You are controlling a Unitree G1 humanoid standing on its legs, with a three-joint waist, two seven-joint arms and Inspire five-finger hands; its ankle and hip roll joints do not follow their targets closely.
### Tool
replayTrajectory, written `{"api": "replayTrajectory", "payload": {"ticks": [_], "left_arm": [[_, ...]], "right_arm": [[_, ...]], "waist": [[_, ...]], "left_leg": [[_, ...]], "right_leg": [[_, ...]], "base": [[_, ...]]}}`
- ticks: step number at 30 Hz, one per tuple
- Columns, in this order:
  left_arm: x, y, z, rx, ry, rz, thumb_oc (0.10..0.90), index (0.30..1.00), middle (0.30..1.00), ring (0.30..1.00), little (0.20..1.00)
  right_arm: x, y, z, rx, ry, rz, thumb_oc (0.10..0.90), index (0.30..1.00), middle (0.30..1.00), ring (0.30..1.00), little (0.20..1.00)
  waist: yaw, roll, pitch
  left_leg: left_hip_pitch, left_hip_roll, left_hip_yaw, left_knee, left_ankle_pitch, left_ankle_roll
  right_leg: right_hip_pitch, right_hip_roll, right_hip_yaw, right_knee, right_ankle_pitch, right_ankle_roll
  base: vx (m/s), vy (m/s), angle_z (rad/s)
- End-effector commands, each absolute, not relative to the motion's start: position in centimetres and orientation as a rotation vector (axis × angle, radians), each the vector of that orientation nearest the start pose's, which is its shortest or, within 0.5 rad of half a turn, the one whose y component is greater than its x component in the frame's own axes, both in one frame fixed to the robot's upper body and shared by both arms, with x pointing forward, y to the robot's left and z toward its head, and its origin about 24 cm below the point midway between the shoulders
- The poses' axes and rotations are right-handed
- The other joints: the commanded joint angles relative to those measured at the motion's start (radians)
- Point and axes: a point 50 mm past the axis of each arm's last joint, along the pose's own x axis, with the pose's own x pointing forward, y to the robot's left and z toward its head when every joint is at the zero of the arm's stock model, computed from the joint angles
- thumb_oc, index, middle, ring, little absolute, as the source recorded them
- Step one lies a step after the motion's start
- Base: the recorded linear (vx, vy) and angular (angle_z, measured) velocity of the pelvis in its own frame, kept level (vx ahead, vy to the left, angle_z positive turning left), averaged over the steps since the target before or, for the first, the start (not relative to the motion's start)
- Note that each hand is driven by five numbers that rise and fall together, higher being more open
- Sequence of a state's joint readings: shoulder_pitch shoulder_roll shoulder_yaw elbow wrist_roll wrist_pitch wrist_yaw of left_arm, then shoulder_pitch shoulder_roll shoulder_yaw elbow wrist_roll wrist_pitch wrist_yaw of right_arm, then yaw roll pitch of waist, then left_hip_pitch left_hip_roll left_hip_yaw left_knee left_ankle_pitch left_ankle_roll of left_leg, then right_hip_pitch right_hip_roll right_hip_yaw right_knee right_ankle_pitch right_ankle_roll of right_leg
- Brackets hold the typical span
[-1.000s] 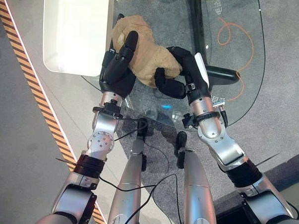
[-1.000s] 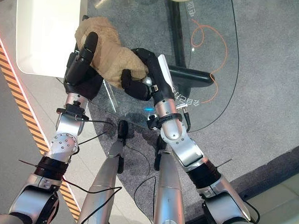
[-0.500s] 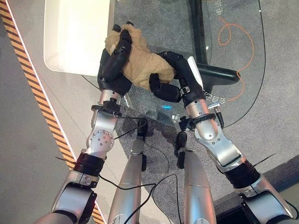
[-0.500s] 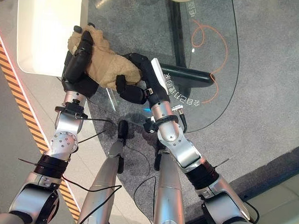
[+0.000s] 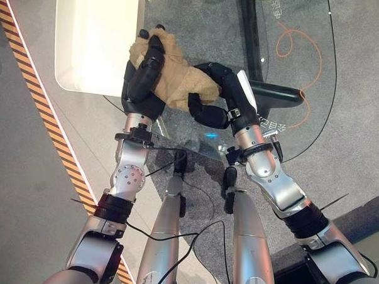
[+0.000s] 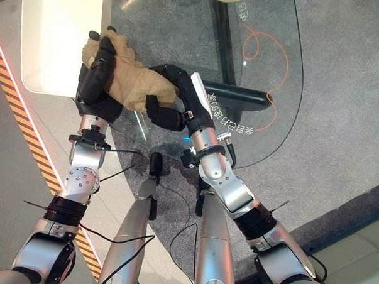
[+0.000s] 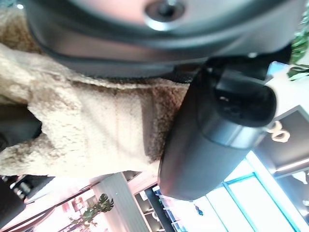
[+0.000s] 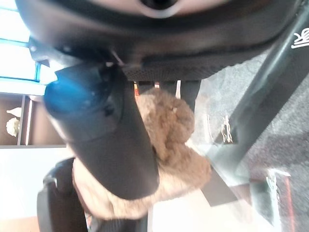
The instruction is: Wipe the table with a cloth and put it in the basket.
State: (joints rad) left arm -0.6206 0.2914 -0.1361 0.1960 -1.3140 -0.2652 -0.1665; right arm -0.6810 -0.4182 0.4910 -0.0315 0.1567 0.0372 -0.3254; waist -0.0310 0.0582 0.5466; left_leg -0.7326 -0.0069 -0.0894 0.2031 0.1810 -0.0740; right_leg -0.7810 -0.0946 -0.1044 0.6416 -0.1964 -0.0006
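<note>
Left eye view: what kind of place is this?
Probably a showroom or lab demo area, not a home: a round glass table on a dark metal base, grey carpet, and black-and-orange hazard tape along the floor. Both hands grip a tan cloth.

Head stereo pair looks straight down on glass table point(image 5: 293, 71), views nearly identical. Both wrist cams sit very close, sharing the tan cloth point(image 7: 96, 130) held above it.

Cloth point(image 5: 177, 78) partly hidden under both robot hands; basket cut off.
</note>
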Motion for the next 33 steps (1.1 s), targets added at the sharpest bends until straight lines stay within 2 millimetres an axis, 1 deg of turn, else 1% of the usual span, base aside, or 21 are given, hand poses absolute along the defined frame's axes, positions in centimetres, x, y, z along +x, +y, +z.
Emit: {"api": "replayTrajectory", "payload": {"ticks": [1, 6, 7, 8, 11, 12, 13, 16, 22, 23, 24, 27, 29, 31, 33], "left_arm": [[32.4, 14.4, 26.6, -0.961, -0.869, -0.579, 0.1, 0.3, 0.3, 0.3, 0.2], [32.3, 15.4, 26.7, -1.019, -0.922, -0.496, 0.1, 0.3, 0.3, 0.3, 0.2], [32.3, 15.8, 26.7, -1.04, -0.944, -0.468, 0.1, 0.3, 0.3, 0.3, 0.2], [32.3, 15.9, 26.6, -1.045, -0.947, -0.46, 0.1, 0.3, 0.3, 0.3, 0.2], [32.2, 16.2, 26.7, -1.066, -0.973, -0.423, 0.1, 0.3, 0.3, 0.3, 0.2], [32.2, 16.3, 26.8, -1.069, -0.984, -0.413, 0.1, 0.3, 0.3, 0.3, 0.2], [32.1, 16.5, 26.9, -1.08, -0.994, -0.398, 0.1, 0.3, 0.3, 0.3, 0.2], [32.1, 17.1, 26.9, -1.098, -1.025, -0.357, 0.1, 0.3, 0.3, 0.3, 0.2], [31.9, 18.4, 27.1, -1.105, -1.081, -0.256, 0.1, 0.3, 0.3, 0.3, 0.2], [31.9, 18.5, 27.3, -1.106, -1.086, -0.25, 0.1, 0.3, 0.3, 0.3, 0.2], [31.9, 18.8, 27.4, -1.107, -1.1, -0.214, 0.1, 0.3, 0.3, 0.3, 0.2], [31.8, 19.4, 27.5, -1.105, -1.121, -0.172, 0.1, 0.3, 0.3, 0.3, 0.2], [31.9, 19.7, 27.6, -1.102, -1.137, -0.156, 0.1, 0.3, 0.3, 0.3, 0.2], [31.9, 19.9, 27.9, -1.093, -1.153, -0.137, 0.1, 0.3, 0.3, 0.3, 0.2], [31.8, 20.2, 28.1, -1.069, -1.165, -0.098, 0.1, 0.3, 0.3, 0.3, 0.2]], "right_arm": [[29.0, -6.1, 27.9, -0.163, -0.917, 0.268, 0.8, 0.9, 0.9, 0.9, 0.9], [29.0, -6.0, 27.9, -0.157, -0.92, 0.27, 0.8, 0.9, 0.9, 0.9, 0.9], [29.0, -6.1, 28.0, -0.155, -0.922, 0.269, 0.8, 0.9, 0.9, 0.9, 0.9], [29.0, -6.1, 27.9, -0.155, -0.92, 0.268, 0.8, 0.9, 0.9, 0.9, 0.9], [29.1, -5.9, 28.0, -0.153, -0.92, 0.264, 0.8, 0.9, 0.9, 0.9, 0.9], [29.1, -6.0, 28.1, -0.153, -0.923, 0.263, 0.8, 0.9, 0.9, 0.9, 0.9], [29.1, -6.0, 28.1, -0.152, -0.922, 0.262, 0.8, 0.9, 0.9, 0.9, 0.9], [29.1, -6.0, 28.2, -0.152, -0.923, 0.258, 0.8, 0.9, 0.9, 0.9, 0.9], [29.2, -5.9, 28.4, -0.15, -0.927, 0.259, 0.8, 0.9, 0.9, 0.9, 0.9], [29.2, -6.0, 28.4, -0.15, -0.93, 0.258, 0.8, 0.9, 0.9, 0.9, 0.9], [29.3, -6.0, 28.4, -0.152, -0.93, 0.258, 0.8, 0.9, 0.9, 0.9, 0.9], [29.3, -6.0, 28.5, -0.158, -0.93, 0.256, 0.8, 0.9, 0.9, 0.9, 0.9], [29.6, -6.1, 28.4, -0.162, -0.922, 0.246, 0.8, 0.9, 0.9, 0.9, 0.9], [29.8, -6.3, 28.4, -0.165, -0.915, 0.232, 0.8, 0.9, 0.9, 0.9, 0.9], [30.2, -6.6, 28.1, -0.179, -0.904, 0.201, 0.8, 0.9, 0.9, 0.9, 0.9]], "waist": [[0.025, -0.046, -0.027], [0.027, -0.049, -0.027], [0.028, -0.05, -0.027], [0.028, -0.05, -0.027], [0.03, -0.05, -0.027], [0.03, -0.05, -0.027], [0.031, -0.05, -0.027], [0.033, -0.049, -0.027], [0.034, -0.048, -0.027], [0.034, -0.048, -0.027], [0.035, -0.048, -0.027], [0.034, -0.047, -0.027], [0.034, -0.046, -0.027], [0.032, -0.046, -0.027], [0.031, -0.045, -0.027]], "left_leg": [[0.068, -0.095, 0.079, 0.119, -0.207, 0.082], [0.07, -0.096, 0.078, 0.121, -0.209, 0.081], [0.065, -0.096, 0.077, 0.119, -0.202, 0.081], [0.071, -0.097, 0.076, 0.121, -0.21, 0.081], [0.07, -0.098, 0.074, 0.122, -0.21, 0.08], [0.065, -0.098, 0.074, 0.12, -0.202, 0.079], [0.071, -0.098, 0.073, 0.122, -0.21, 0.079], [0.072, -0.1, 0.072, 0.125, -0.211, 0.078], [0.072, -0.1, 0.073, 0.128, -0.212, 0.077], [0.066, -0.1, 0.072, 0.127, -0.204, 0.077], [0.071, -0.1, 0.071, 0.131, -0.213, 0.076], [0.072, -0.099, 0.071, 0.134, -0.213, 0.074], [0.074, -0.1, 0.071, 0.135, -0.214, 0.073], [0.068, -0.099, 0.072, 0.131, -0.204, 0.071], [0.075, -0.097, 0.072, 0.132, -0.213, 0.07]], "right_leg": [[0.089, 0.084, 0.052, -0.282, 0.145, 0.041], [0.091, 0.084, 0.052, -0.28, 0.143, 0.04], [0.087, 0.083, 0.051, -0.283, 0.15, 0.039], [0.092, 0.084, 0.051, -0.28, 0.141, 0.039], [0.093, 0.083, 0.051, -0.281, 0.14, 0.038], [0.088, 0.083, 0.05, -0.284, 0.147, 0.037], [0.094, 0.082, 0.049, -0.281, 0.139, 0.038], [0.096, 0.082, 0.049, -0.28, 0.139, 0.037], [0.095, 0.081, 0.048, -0.276, 0.135, 0.035], [0.09, 0.08, 0.048, -0.279, 0.143, 0.035], [0.095, 0.08, 0.048, -0.274, 0.134, 0.035], [0.096, 0.08, 0.049, -0.272, 0.132, 0.035], [0.097, 0.078, 0.049, -0.27, 0.131, 0.035], [0.092, 0.077, 0.048, -0.276, 0.14, 0.033], [0.099, 0.075, 0.049, -0.274, 0.13, 0.033]], "base": [[0.0, 0.0, 0.0], [0.0, 0.0, 0.0], [0.0, 0.0, 0.0], [0.0, 0.0, 0.0], [0.0, 0.0, 0.0], [0.0, 0.0, 0.0], [0.0, 0.0, 0.0], [0.0, 0.0, 0.0], [0.0, 0.0, 0.0], [0.0, 0.0, 0.0], [0.0, 0.0, 0.0], [0.0, 0.0, 0.0], [0.0, 0.0, 0.0], [-0.02, 0.0, 0.0], [0.0, 0.0, 0.0]]}}
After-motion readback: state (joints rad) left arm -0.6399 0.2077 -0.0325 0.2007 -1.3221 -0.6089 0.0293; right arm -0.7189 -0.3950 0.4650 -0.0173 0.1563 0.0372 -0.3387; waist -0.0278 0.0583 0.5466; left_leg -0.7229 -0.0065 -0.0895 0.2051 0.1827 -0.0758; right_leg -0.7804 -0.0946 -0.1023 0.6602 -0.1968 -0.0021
